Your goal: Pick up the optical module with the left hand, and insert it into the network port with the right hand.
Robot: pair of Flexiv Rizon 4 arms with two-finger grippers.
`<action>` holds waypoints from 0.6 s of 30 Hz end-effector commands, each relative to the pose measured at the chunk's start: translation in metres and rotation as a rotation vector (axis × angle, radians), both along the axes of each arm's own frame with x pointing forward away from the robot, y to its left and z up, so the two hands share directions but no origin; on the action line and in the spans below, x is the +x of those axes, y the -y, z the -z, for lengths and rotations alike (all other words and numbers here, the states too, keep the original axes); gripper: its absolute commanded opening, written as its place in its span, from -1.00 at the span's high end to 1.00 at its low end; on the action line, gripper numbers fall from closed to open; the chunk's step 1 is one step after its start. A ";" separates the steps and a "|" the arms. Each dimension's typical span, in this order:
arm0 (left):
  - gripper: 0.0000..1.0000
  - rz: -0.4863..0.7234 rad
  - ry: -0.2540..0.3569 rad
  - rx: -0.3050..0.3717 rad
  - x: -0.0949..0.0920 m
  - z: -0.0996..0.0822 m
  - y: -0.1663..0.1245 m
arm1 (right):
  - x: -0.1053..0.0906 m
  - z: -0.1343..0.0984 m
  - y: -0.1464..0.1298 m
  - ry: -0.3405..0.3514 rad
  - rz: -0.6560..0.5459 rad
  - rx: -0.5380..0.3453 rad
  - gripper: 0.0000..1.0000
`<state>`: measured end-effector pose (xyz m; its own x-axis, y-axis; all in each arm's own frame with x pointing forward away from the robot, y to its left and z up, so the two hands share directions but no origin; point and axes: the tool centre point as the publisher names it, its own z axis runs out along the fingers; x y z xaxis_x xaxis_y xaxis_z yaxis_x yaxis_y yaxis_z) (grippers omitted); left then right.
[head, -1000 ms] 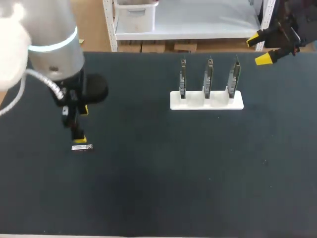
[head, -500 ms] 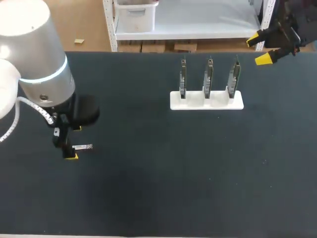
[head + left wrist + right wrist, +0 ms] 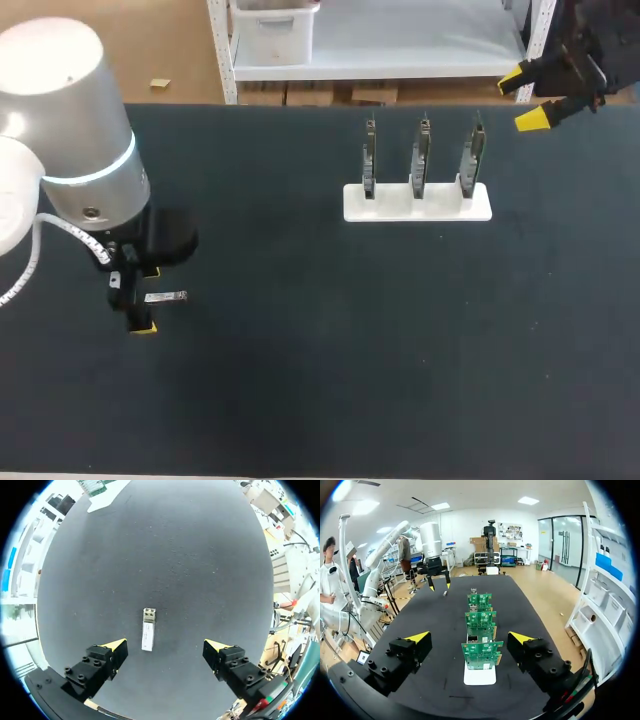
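Down at the left middle of the head view, my left gripper [image 3: 147, 300] hangs over the optical module [image 3: 166, 297], fingers wide apart. The wrist view agrees: the module lies flat on the table [image 3: 330, 340] between my open fingers, nearer one than the other, touching neither. So this is the pick-up step, grasp not yet made. Next call: centre over it, drop, close across its narrow sides. Upper right, my right gripper [image 3: 523, 98] sits open, off beyond the white holder [image 3: 417, 205] with its three upright circuit boards [image 3: 422, 155]. The table is dark and matte. The holder stands well apart from the module, so the descent looks unobstructed.
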<state>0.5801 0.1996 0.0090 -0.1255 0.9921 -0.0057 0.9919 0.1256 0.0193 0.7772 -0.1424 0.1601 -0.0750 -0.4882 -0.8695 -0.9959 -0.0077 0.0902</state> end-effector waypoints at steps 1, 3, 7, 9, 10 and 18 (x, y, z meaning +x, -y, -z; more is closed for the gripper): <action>-1.00 0.001 -0.003 -0.006 0.001 0.008 -0.002 | -0.002 0.000 0.000 0.004 0.004 -0.001 -1.00; -1.00 -0.005 -0.003 -0.014 0.002 0.012 -0.003 | -0.002 0.000 0.000 0.004 0.004 -0.001 -1.00; -1.00 -0.001 -0.010 -0.018 0.005 0.019 -0.002 | -0.002 0.000 0.000 0.004 0.004 -0.001 -1.00; -1.00 0.001 -0.012 -0.025 0.006 0.021 -0.002 | -0.002 0.000 0.000 0.004 0.004 -0.001 -1.00; -1.00 0.002 -0.015 -0.026 0.006 0.021 -0.002 | -0.002 0.000 0.000 0.004 0.004 -0.001 -1.00; -1.00 0.002 -0.036 -0.030 0.008 0.026 -0.001 | -0.002 0.000 0.000 0.004 0.004 -0.001 -1.00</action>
<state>0.5837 0.2010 -0.0145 -0.1278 0.9913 -0.0308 0.9918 0.1276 -0.0080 0.7772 -0.1424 0.1601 -0.0750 -0.4882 -0.8695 -0.9959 -0.0076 0.0902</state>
